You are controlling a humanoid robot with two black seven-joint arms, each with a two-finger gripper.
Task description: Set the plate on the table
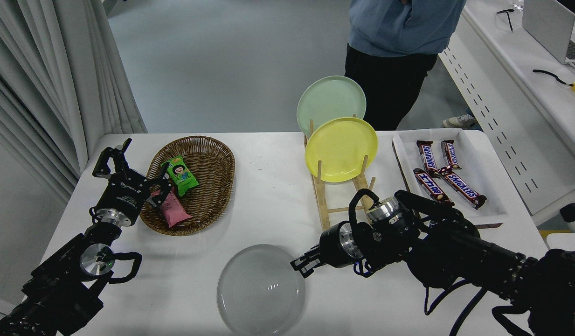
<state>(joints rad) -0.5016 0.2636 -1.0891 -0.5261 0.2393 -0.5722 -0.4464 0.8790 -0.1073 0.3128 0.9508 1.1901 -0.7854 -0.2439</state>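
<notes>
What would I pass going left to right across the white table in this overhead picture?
Left gripper → wicker basket holding snack packets → grey plate → right gripper, at the plate's right rim → wooden rack holding yellow plate → white tray of chocolate bars.

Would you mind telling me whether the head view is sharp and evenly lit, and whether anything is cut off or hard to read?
In the head view, lighting is soft and even, with only faint shadows on the table. The plate is sharp, with faint concentric sheen; its near rim reaches the picture's bottom edge. The right gripper is black on black, so its finger detail is hard to read. The left gripper is clear.
</notes>
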